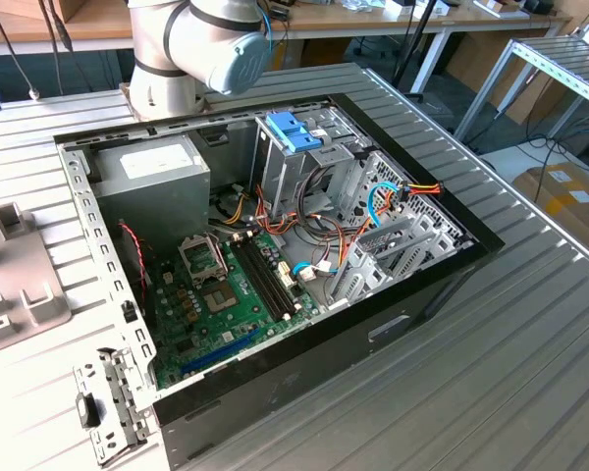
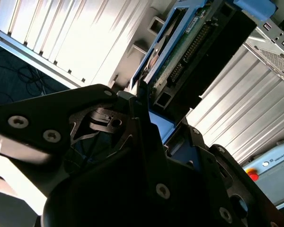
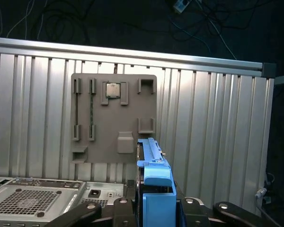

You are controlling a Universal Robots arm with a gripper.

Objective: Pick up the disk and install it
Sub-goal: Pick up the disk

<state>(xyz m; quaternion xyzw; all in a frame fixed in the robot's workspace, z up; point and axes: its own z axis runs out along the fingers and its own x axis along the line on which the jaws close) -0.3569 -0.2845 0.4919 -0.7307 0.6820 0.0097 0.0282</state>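
The disk (image 2: 189, 45) is a flat drive in a light-blue carrier rail, with its green circuit board and black connector edge showing in the second wrist view. My gripper (image 2: 149, 120) is shut on it, the black fingers (image 2: 132, 101) clamping one end. In the first wrist view the disk (image 3: 154, 172) stands edge-on, its blue rail rising from between the gripper (image 3: 156, 210) fingers, held in the air above the ribbed table. The arm's base and elbow (image 1: 201, 44) stand behind the open computer case (image 1: 275, 245) in the exterior view.
The case lies open, with a motherboard (image 1: 221, 289), a grey power-supply box (image 1: 157, 167), loose cables and a drive cage topped by a bright-blue latch (image 1: 294, 128). A grey fixture plate (image 3: 113, 118) holding a chip lies on the ribbed table (image 1: 530, 324). The case corner (image 3: 38, 198) sits left of the gripper in the first wrist view.
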